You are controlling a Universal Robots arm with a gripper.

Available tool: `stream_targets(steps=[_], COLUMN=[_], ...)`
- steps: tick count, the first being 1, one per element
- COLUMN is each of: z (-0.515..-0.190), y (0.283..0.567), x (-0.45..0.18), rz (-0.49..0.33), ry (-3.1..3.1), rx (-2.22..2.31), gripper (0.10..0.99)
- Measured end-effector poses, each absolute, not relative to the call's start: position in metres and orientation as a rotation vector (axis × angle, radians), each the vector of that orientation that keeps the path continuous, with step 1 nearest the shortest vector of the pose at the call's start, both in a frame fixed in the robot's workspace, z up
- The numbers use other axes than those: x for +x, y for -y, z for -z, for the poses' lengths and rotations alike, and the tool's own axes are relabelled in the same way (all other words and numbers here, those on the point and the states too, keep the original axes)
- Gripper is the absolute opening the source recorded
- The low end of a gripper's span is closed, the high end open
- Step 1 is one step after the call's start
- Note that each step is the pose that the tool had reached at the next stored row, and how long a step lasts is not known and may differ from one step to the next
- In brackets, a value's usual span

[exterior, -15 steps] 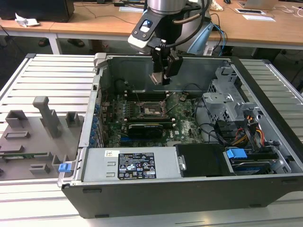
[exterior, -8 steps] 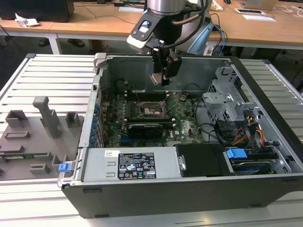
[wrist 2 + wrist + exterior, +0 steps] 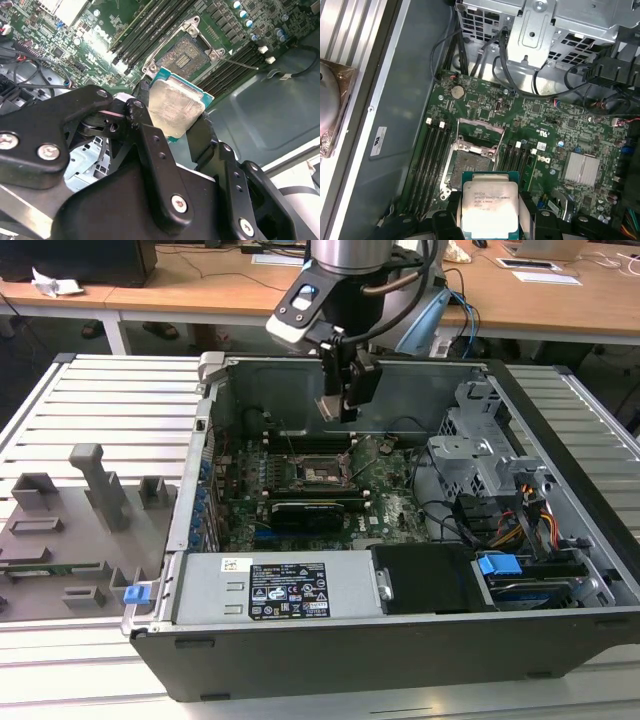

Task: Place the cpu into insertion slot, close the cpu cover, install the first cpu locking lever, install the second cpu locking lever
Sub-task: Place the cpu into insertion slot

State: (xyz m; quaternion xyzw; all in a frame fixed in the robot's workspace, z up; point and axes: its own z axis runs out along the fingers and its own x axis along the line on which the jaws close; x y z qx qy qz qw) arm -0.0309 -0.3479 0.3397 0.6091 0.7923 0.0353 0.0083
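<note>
The claw (image 3: 171,116) is clenched on the cpu (image 3: 176,102) by two opposite edges (metal face up, roughly level), holding it above the motherboard (image 3: 112,22); the insertion slot (image 3: 187,54) lies uncovered below and slightly ahead, well apart

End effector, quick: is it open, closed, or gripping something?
The end effector is closed on the chip, holding it clear of the socket.

The silver-faced cpu (image 3: 490,207) hangs above the open insertion slot (image 3: 469,162), the cpu cover (image 3: 480,123) raised.
</note>
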Motion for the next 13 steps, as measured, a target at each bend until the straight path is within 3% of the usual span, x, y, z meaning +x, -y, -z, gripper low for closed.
stream_targets(steps=[13], z=[-0.3361], y=[0.3479], x=[-0.0311], rz=[-0.109], ry=[-2.439], rx=[1.950], gripper=[0.541])
